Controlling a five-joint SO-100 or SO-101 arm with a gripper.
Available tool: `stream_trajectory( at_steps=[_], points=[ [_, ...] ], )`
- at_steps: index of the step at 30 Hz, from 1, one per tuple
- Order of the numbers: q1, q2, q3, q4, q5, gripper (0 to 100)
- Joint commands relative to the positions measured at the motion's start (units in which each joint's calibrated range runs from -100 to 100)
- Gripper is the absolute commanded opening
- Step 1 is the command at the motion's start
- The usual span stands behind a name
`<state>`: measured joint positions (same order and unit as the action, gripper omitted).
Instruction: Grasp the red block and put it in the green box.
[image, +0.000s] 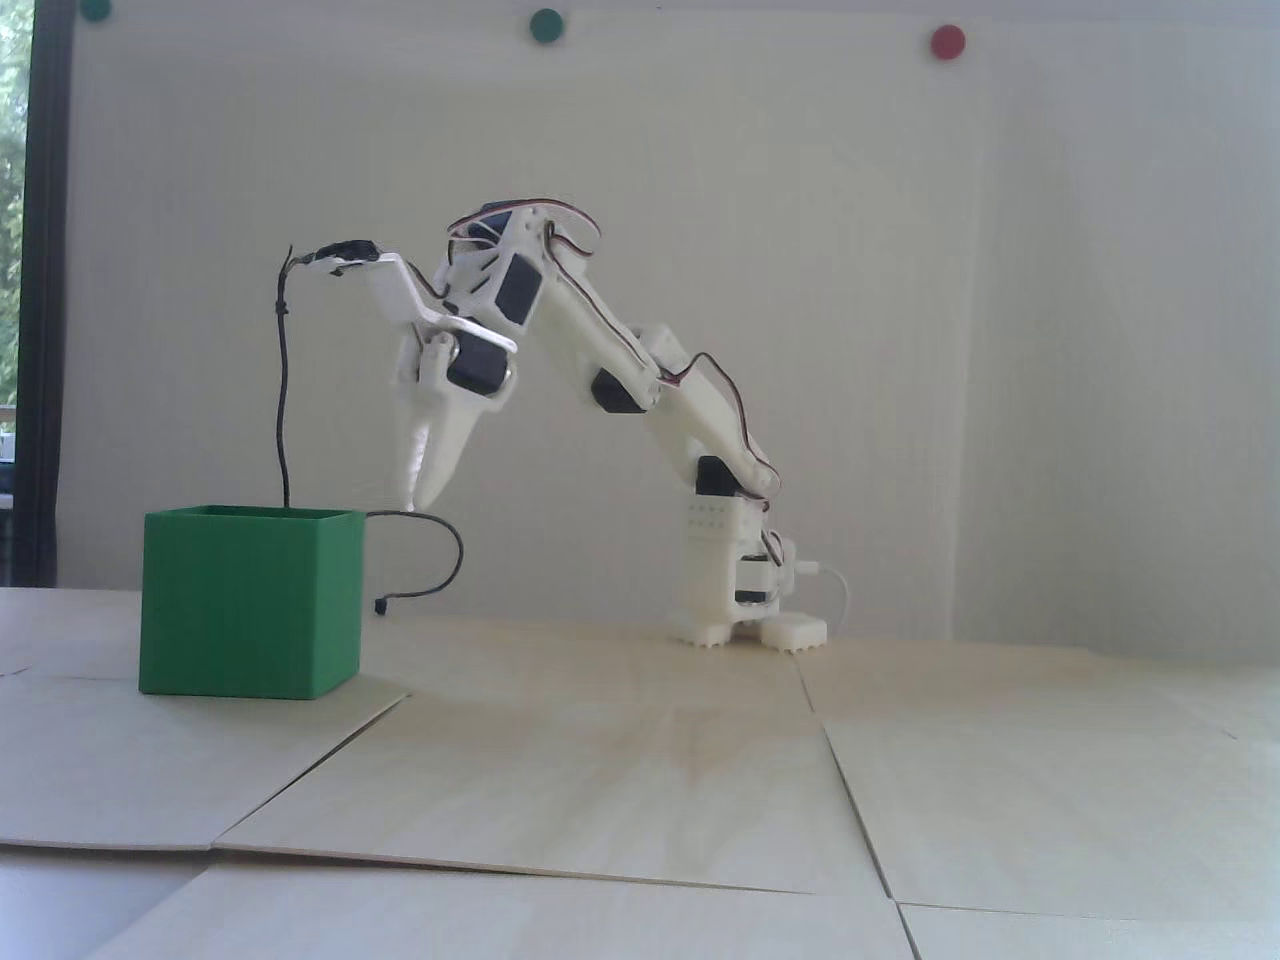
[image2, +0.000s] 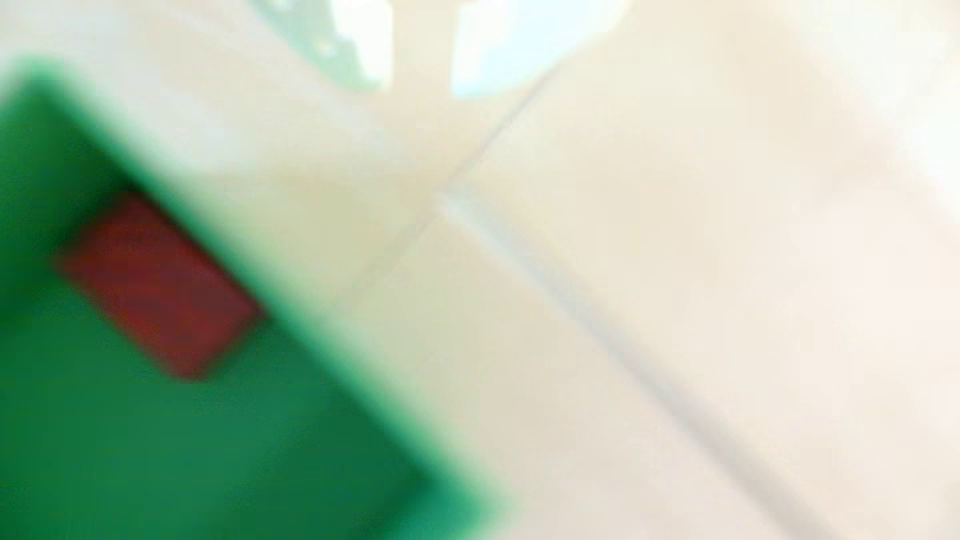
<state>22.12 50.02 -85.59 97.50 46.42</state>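
Fixed view: the white arm's claw (image: 424, 498) hung tip-down just beside the upper right corner of the green box (image: 245, 605) on the pale desk (image: 640, 780), its fingers close together with nothing between them. A black cable (image: 283, 390) hung behind the box. Wrist view, heavily blurred: the red block (image2: 158, 285) lay inside the box (image2: 218, 441). The placing step appeared done; the next move would call for lifting clear without snagging the cable.

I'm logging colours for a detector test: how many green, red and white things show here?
Green: 3 (box, two dots)
Red: 2 (block inside the box, dot)
White: 1 (arm)
Total: 6
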Motion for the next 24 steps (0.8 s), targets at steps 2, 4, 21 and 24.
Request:
stream_trajectory(
  at_steps=[2,4,21,24],
  points=[
    [-1.5,-2.8,-0.7,2.0,4.2,2],
    [-2.3,-2.8,-0.7,2.1,4.3,2],
    [-15.7,-51.4,65.4,1.6,2.4,3],
    [-19.8,-65.1,81.1,-0.2,2.4,3]
  ],
)
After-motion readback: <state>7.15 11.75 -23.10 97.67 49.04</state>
